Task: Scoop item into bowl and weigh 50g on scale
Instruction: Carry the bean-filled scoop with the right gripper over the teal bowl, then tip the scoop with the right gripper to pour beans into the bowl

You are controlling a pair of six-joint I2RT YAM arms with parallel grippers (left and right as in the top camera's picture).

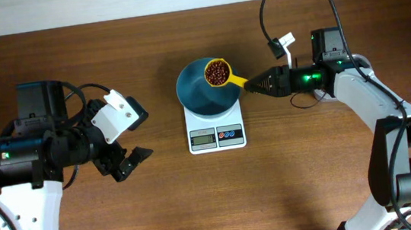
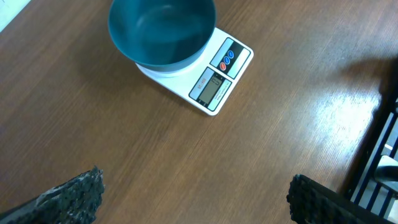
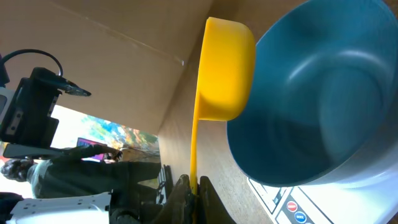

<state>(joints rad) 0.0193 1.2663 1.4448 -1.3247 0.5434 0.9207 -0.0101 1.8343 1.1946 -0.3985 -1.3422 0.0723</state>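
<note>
Beans [image 1: 218, 71] are riding in a yellow scoop [image 1: 237, 81] over the bowl [image 1: 196, 94] rim, with the right gripper [image 1: 257, 84] pinching its handle. The bowl is sitting empty on the scale [image 1: 216, 135] (left gripper [image 1: 137, 134] spread, idling aside) — pouring and weighing are evidently remaining.
</note>
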